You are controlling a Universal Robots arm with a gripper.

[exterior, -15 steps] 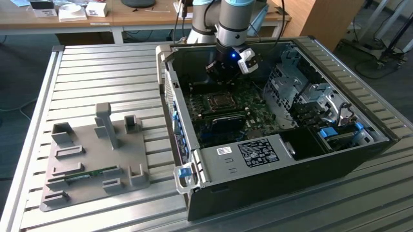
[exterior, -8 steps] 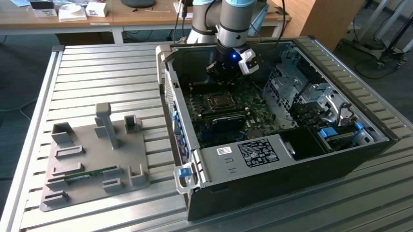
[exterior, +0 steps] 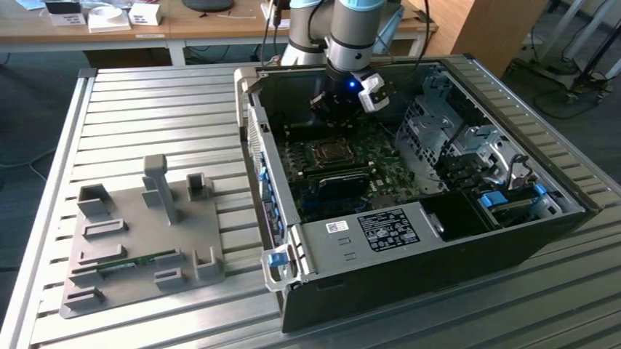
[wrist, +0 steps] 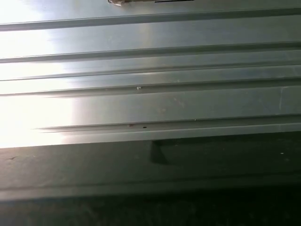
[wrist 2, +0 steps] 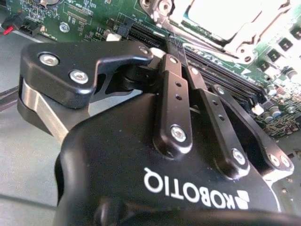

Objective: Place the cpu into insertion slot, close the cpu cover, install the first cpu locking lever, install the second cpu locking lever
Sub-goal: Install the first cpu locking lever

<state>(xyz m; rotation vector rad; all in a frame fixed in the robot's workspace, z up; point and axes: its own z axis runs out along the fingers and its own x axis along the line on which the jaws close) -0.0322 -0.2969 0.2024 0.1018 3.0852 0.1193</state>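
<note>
Tool [wrist 2: 156, 52] tips seem shut together on nothing, though the angle is poor. It hangs over the motherboard's [exterior: 383, 171] far edge in the exterior view. Just beyond the tips lies the cpu [wrist 2: 225, 19], seated in the insertion slot [exterior: 325, 153], with the cpu cover [wrist 2: 240, 44] framing it.

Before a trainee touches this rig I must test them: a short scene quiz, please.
1. True or false: the gripper hangs outside the computer case.
2. Where does the green memory stick lie? A on the grey fixture tray; B inside the computer case; C on the wooden desk.
3. Fill in: the computer case stands on a slatted ___ table.
Key: 1 false, it is inside, above the motherboard; 2 A; 3 metal.
</note>
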